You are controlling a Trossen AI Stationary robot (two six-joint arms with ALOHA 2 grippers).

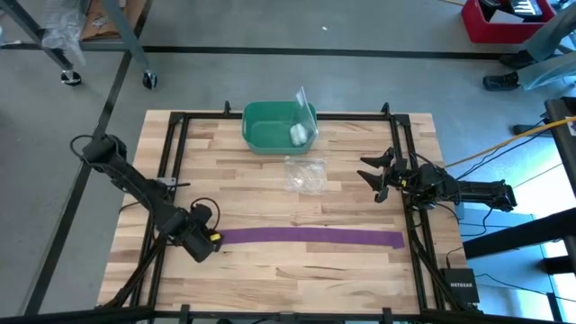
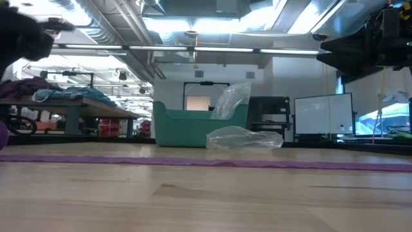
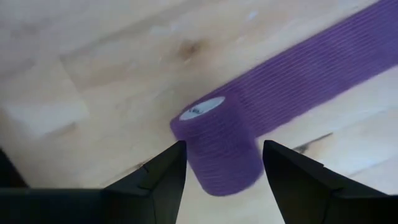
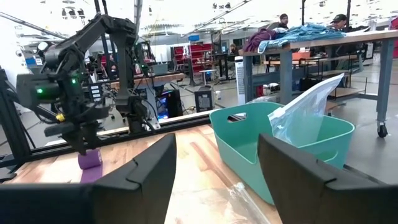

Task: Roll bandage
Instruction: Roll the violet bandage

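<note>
Bandage [image 3: 225, 148]: rolled end between the open left claw [image 3: 222, 163] fingers, ungripped; strip runs away toward the idle, open right claw [image 1: 376, 177].

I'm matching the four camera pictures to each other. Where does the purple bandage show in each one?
High view: bandage lies as a long strip across the table's near part, ending at the left hand.
Low view: a thin purple band across the whole width.
Left wrist view: its rolled end between the fingers.
Right wrist view: small roll under the far arm.
Shared landmark: green bin.
</note>
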